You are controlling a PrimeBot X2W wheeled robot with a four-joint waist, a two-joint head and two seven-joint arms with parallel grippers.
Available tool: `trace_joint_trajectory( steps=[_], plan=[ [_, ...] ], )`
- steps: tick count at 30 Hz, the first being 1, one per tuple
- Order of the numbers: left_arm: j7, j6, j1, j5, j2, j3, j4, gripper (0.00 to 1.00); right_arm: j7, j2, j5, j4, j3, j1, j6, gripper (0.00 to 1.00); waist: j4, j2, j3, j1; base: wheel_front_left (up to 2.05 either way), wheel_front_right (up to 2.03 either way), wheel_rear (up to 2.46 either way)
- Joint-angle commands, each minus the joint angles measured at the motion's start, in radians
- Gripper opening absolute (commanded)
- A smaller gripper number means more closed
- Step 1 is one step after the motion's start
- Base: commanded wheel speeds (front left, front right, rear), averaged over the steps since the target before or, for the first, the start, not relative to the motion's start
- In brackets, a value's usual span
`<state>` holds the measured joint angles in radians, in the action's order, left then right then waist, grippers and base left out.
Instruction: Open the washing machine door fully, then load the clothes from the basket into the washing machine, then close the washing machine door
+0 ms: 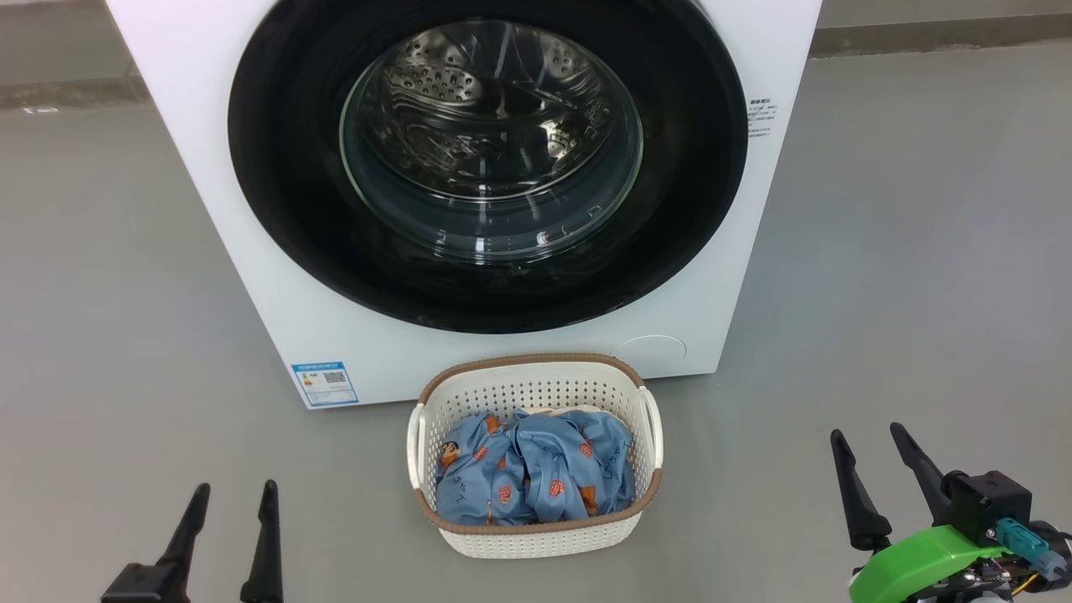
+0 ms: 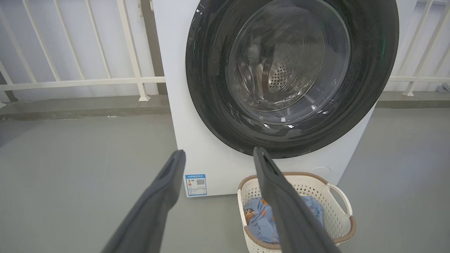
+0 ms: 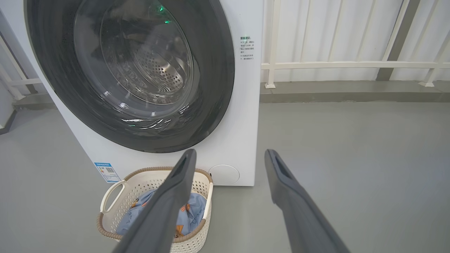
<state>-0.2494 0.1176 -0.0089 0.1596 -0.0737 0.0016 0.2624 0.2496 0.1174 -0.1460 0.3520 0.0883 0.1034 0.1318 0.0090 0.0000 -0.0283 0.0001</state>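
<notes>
Left jaws parted, empty, right jaws likewise

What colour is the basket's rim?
Brown with a woven look, around the cream-white basket; the head view shows it best.

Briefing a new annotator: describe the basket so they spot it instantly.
Find the big white washing machine with its round black-rimmed door shut. On the grey floor just in front of it, below the door, stands the basket. It alone is a cream perforated tub with brown rim and side handles, holding blue patterned clothes.
</notes>
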Motion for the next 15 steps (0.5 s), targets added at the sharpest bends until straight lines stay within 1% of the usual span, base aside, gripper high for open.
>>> trace_joint_trajectory(
  steps=[1,7,15],
  plan=[
    [-0.012,-0.007,-0.022,-0.010,-0.010,0.039,-0.018,1.00,0.012,0.004,0.013,-0.019,-0.015,0.035,-0.001,1.00,0.001,0.0000,0.000,0.0000,0.00,0.00,0.00],
    [-0.012,-0.008,-0.021,0.005,0.001,0.059,-0.028,1.00,0.012,-0.002,0.021,-0.019,-0.013,0.036,-0.001,1.00,0.002,0.0000,0.002,0.0000,0.00,0.00,0.00],
    [-0.012,-0.010,-0.024,-0.001,0.006,0.068,-0.025,1.00,0.012,-0.005,0.020,-0.018,-0.009,0.037,-0.001,1.00,0.001,0.0000,0.005,0.0000,0.00,0.00,0.00]
  ],
)
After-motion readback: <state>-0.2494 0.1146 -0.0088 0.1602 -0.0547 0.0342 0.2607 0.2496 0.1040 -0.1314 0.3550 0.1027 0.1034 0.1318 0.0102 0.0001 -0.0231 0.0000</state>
